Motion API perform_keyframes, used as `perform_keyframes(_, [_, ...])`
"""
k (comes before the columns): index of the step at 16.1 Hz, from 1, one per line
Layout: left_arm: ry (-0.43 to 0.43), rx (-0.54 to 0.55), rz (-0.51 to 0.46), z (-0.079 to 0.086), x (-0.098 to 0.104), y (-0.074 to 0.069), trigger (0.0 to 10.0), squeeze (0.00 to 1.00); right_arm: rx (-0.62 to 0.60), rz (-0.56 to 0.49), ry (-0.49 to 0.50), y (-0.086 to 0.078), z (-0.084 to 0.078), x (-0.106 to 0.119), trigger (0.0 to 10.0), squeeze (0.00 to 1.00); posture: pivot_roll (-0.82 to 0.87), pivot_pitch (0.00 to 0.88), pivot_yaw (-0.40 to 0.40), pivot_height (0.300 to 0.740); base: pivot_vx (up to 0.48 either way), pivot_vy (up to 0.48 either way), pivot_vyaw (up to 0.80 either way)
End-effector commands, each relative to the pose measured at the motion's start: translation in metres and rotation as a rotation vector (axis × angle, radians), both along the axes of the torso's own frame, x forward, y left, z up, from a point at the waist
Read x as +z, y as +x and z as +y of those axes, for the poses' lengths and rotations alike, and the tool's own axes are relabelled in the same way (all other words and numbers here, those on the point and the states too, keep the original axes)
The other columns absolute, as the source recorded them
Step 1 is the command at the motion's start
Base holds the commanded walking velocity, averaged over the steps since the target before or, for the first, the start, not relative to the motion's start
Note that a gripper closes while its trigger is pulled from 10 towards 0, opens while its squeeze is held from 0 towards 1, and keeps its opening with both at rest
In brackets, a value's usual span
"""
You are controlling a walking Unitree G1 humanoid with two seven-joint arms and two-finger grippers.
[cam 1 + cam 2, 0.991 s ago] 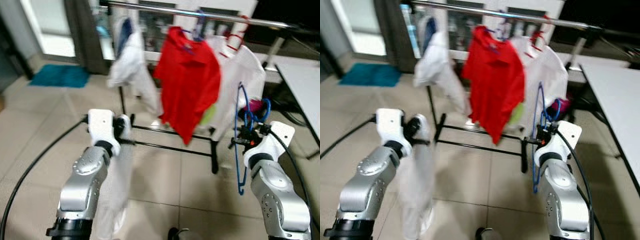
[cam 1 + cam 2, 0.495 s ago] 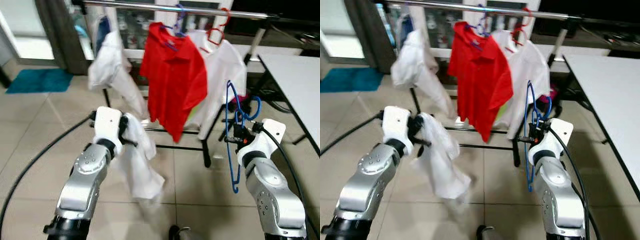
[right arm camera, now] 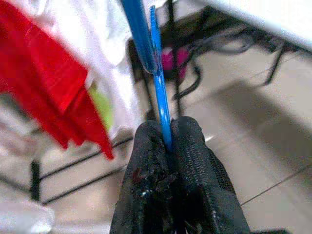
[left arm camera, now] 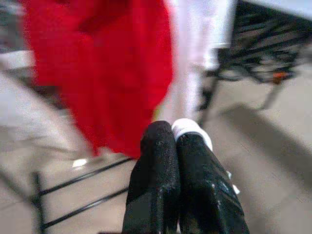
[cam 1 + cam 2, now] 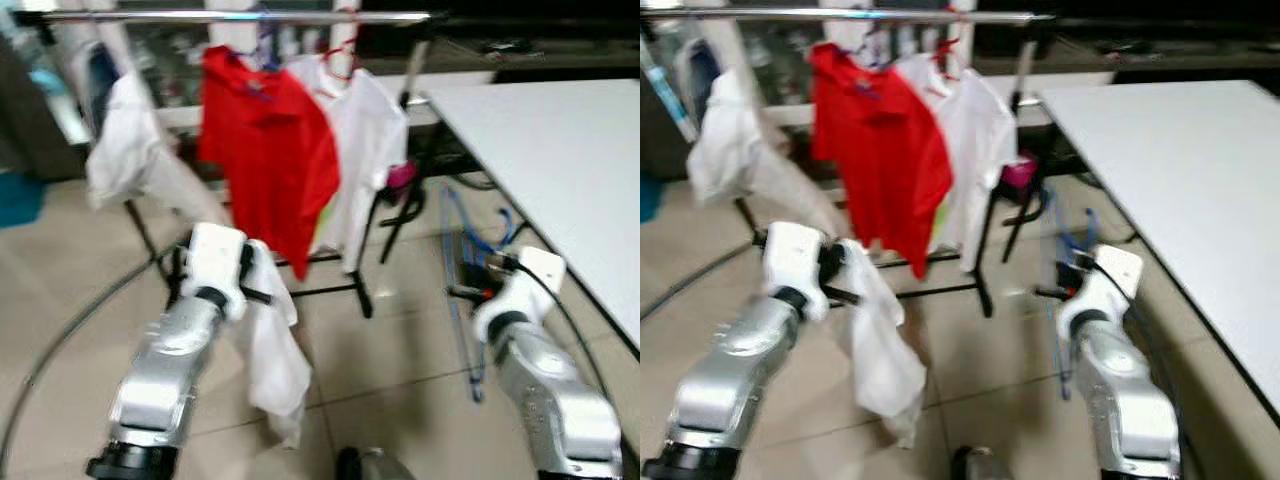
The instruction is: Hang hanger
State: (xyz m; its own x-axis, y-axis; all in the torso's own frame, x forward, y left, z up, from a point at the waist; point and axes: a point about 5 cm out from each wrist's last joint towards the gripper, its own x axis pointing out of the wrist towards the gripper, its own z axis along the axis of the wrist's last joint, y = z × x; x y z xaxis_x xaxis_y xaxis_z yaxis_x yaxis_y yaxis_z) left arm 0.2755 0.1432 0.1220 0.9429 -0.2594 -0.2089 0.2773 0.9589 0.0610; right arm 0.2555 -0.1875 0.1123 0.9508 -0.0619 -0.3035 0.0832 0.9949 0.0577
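In front of the clothes rack [image 5: 235, 17], the right pincer [image 3: 168, 139] is clamping the blue hanger [image 3: 146, 44], holding it beside the white table [image 5: 560, 150]. The left pincer [image 4: 175, 139] is pinching a white garment [image 5: 270, 350] below the red shirt [image 5: 265, 150].

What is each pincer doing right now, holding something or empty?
Left pincer: shut on a white cloth garment that hangs down from it.
Right pincer: shut on a thin blue wire hanger.
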Motion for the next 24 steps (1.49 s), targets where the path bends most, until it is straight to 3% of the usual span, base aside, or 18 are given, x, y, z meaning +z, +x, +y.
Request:
perform_keyframes(1, [0.010,0.015,-0.031,0.005,0.008,0.003,10.0,0.00,0.005,-0.013,0.018,0.000,0.003,0.004,10.0,0.00,0.02,0.047,-0.020,0.740,0.000,0.000,-0.80])
perform_keyframes(7, [0.016,-0.002,-0.023,0.001,0.010,0.002,10.0,0.00,-0.033,-0.026,0.102,-0.001,0.002,0.007,10.0,0.00,0.02,0.070,-0.013,0.740,0.000,0.000,-0.80])
perform_keyframes(10, [-0.011,-0.009,-0.016,0.003,0.011,-0.002,10.0,0.00,-0.054,0.005,0.017,-0.005,0.001,-0.001,10.0,0.00,0.02,0.064,-0.016,0.740,0.000,0.000,-0.80])
perform_keyframes(15, [-0.017,-0.034,-0.043,-0.002,0.017,0.008,10.0,0.00,-0.093,-0.018,-0.008,-0.001,-0.003,0.004,10.0,0.00,0.00,0.046,0.012,0.740,0.000,0.000,-0.80])
perform_keyframes(19, [-0.018,-0.051,-0.047,-0.006,0.016,0.012,10.0,0.00,-0.134,0.002,0.014,-0.009,-0.008,-0.001,10.0,0.00,-0.01,0.000,0.012,0.740,0.000,0.371,-0.80])
perform_keyframes(24, [-0.012,-0.020,-0.063,0.000,0.016,0.015,10.0,0.00,-0.100,0.009,0.020,0.001,-0.004,-0.003,10.0,0.00,0.01,0.000,-0.013,0.740,0.000,0.408,-0.80])
